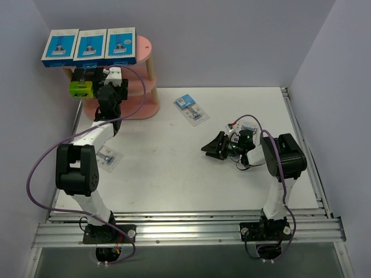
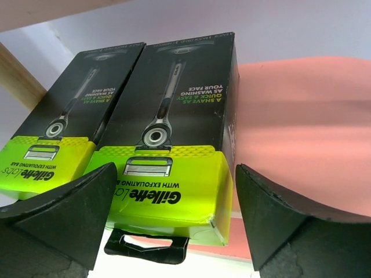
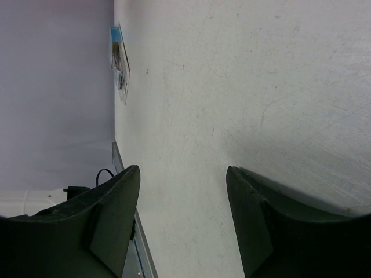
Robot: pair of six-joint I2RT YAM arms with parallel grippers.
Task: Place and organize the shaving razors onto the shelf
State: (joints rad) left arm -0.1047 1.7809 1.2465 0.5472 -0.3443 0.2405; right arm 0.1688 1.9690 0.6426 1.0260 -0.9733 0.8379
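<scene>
Top: L hand [image 1: 95, 81] at mid tier of shelf [image 1: 146, 49], blue boxes [image 1: 90, 45] above it. L wrist: hand released, straddling black box [image 2: 174, 116]; if I pull back crooked, a finger could drag it off. R wrist: R hand [image 3: 182, 191] spread, empty; blister pack [image 3: 120, 63] ahead-left.

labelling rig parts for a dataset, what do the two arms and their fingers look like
The left arm and right arm match: slim white links joined by chunky black joint housings, each on a black base plate. A thin purple cable loops loosely along each arm. The fingers are matte black, broad and wedge-shaped.
</scene>
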